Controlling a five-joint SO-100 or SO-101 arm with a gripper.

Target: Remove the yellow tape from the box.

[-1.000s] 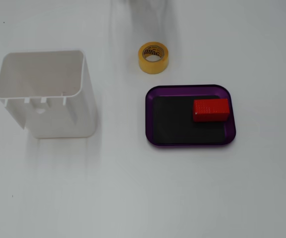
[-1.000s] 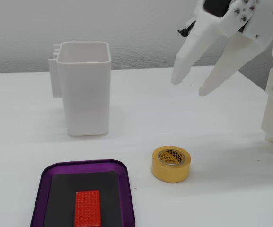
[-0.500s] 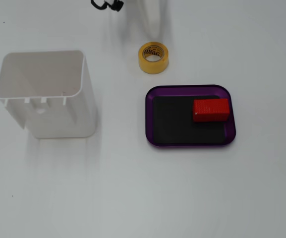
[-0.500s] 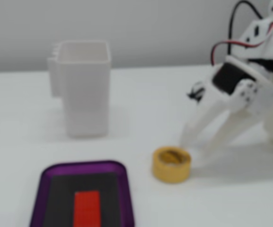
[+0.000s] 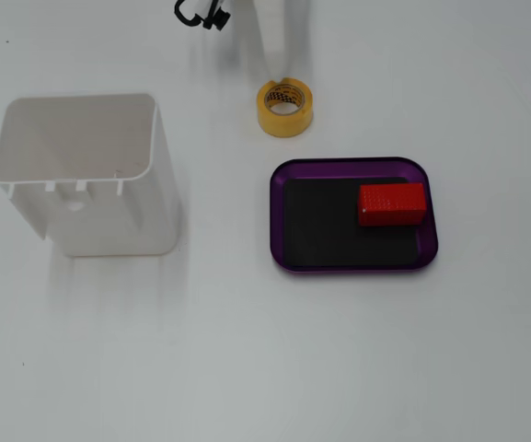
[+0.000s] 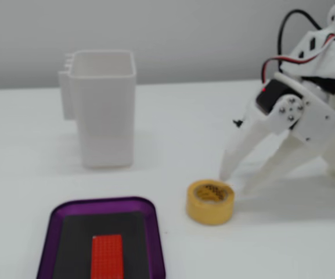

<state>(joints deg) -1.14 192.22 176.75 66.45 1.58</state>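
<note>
Yellow tape (image 6: 209,201) lies flat on the worktop (image 6: 272,244), outside the purple box (image 6: 102,204) holding a red block (image 6: 107,256); the pincer (image 6: 234,179) stands nearly closed just behind it.

Bare lab-style bench: plain white tabletop (image 5: 247,368), blank grey wall (image 6: 184,35).

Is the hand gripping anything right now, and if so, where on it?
Nothing is held. The hand is nearly closed, its fingertips beside the yellow tape, which sits on the table outside the purple box. Only the red block lies in the box.
</note>
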